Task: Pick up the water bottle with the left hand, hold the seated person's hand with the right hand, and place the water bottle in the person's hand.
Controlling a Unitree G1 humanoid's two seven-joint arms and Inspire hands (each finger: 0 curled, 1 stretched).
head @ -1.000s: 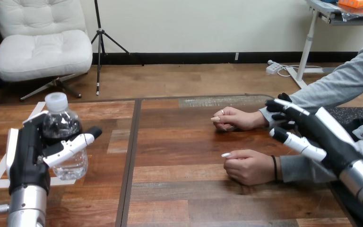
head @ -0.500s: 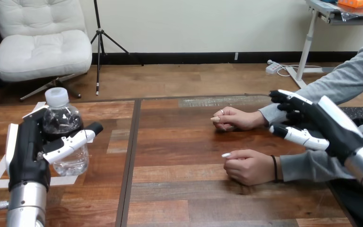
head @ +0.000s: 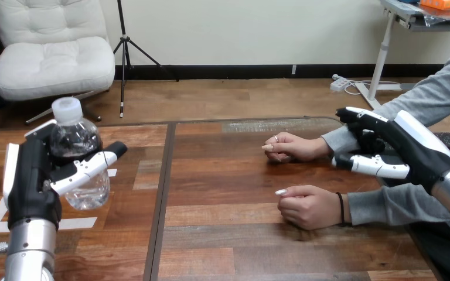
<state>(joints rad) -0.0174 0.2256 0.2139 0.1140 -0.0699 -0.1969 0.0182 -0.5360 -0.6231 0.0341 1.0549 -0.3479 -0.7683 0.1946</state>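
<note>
Water bottle (head: 88,193) clasped in left robot hand (head: 32,187) by edge of table (head: 240,234), right robot hand (head: 410,152) spread over person's sleeve (head: 413,108)

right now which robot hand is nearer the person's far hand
Right. The right hand is by the wrist of the person's far hand; the left hand is across the table, curled round the water bottle.

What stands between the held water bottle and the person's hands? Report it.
Nothing visible: only bare wooden table lies between the clear plastic water bottle in the left hand and the person's nearer hand and farther hand.
</note>
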